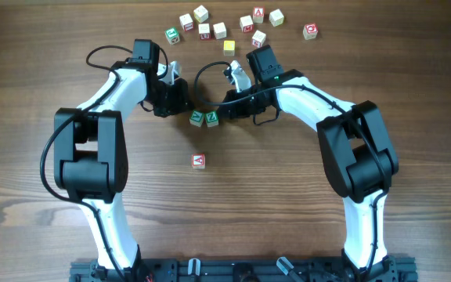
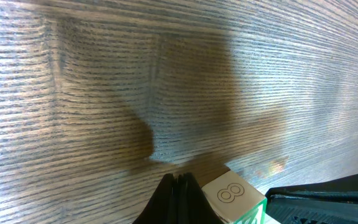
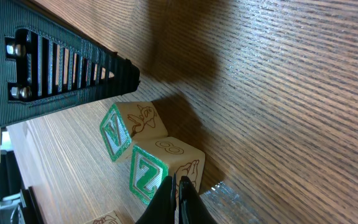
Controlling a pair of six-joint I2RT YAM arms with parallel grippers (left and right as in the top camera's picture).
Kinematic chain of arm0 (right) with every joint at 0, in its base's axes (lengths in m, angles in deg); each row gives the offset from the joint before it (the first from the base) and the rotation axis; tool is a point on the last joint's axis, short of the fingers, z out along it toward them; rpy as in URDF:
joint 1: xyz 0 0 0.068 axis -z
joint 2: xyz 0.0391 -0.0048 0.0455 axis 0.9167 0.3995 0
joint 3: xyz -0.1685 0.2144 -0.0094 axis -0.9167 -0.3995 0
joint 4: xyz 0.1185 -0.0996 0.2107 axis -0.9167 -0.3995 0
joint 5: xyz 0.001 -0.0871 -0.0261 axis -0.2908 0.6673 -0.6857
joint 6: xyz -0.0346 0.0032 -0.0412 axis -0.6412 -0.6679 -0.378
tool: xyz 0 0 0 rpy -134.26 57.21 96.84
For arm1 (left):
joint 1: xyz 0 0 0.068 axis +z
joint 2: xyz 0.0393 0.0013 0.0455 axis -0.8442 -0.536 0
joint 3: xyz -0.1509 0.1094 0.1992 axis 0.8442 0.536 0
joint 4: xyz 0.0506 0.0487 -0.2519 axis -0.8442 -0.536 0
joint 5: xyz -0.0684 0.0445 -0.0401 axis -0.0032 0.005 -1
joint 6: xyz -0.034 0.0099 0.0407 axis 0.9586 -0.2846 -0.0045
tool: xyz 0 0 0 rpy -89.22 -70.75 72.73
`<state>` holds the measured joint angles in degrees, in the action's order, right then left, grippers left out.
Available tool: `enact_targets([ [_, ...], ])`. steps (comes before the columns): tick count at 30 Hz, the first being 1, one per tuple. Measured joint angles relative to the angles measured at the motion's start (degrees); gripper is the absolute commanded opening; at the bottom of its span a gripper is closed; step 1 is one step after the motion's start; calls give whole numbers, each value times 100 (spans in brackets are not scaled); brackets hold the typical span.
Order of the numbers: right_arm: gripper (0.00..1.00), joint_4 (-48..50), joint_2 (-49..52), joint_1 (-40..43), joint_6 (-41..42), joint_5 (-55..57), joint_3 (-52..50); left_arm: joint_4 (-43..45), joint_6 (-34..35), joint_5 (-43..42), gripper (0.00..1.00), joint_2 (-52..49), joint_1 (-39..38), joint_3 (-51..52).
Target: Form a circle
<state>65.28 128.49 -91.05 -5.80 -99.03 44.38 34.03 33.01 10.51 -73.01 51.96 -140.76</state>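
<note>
Both were shut, holding nothing: left gripper (image 2: pixel 179 185) and right gripper (image 3: pixel 178 186) flanked the touching pair, green cube (image 1: pixel 197 118) and green Z cube (image 1: pixel 211 118). The red A cube (image 1: pixel 199 160) lay well apart, toward the bases, about equally near both arms.

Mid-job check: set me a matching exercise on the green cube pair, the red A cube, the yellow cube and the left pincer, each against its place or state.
Things:
1. green cube pair
2. red A cube
3. yellow cube
4. left pincer

Place or state:
a. shut
b. alone, apart from every other cube
c. far side, among the scattered cubes
d. side by side, touching each other

Pairs: 1-d, 2-b, 3-c, 4-a
</note>
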Motion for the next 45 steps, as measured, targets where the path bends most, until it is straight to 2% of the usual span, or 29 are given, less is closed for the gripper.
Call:
enact_targets([
  [45,5,2,0,0,0,0,0,107,-44,-197,4,0,0,0],
])
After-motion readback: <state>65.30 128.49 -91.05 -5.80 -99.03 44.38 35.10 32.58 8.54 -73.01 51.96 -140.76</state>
